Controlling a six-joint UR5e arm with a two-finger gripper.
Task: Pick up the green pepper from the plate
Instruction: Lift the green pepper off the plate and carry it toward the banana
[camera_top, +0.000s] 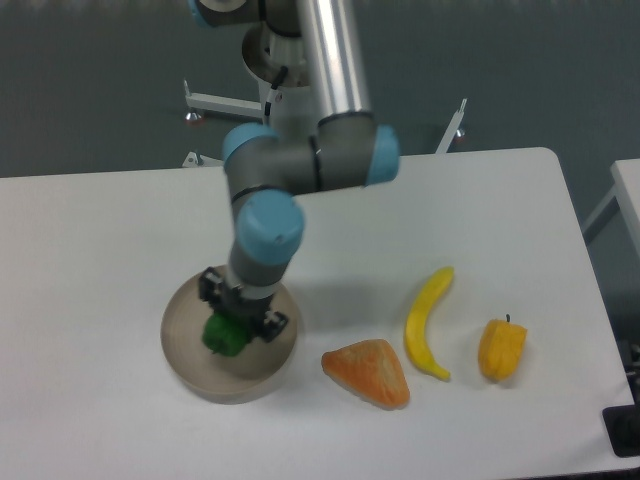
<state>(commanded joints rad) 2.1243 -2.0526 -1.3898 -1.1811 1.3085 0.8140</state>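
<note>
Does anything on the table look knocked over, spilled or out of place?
Nothing stands out. The green pepper is held in the gripper, above the plate; the orange wedge, banana and yellow pepper lie apart, undisturbed, on the table.

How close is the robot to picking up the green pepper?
Done: the arm has reached the plate and its tool has gripped the green pepper. In hand: the lift itself, with the pepper now held above the plate.
</note>
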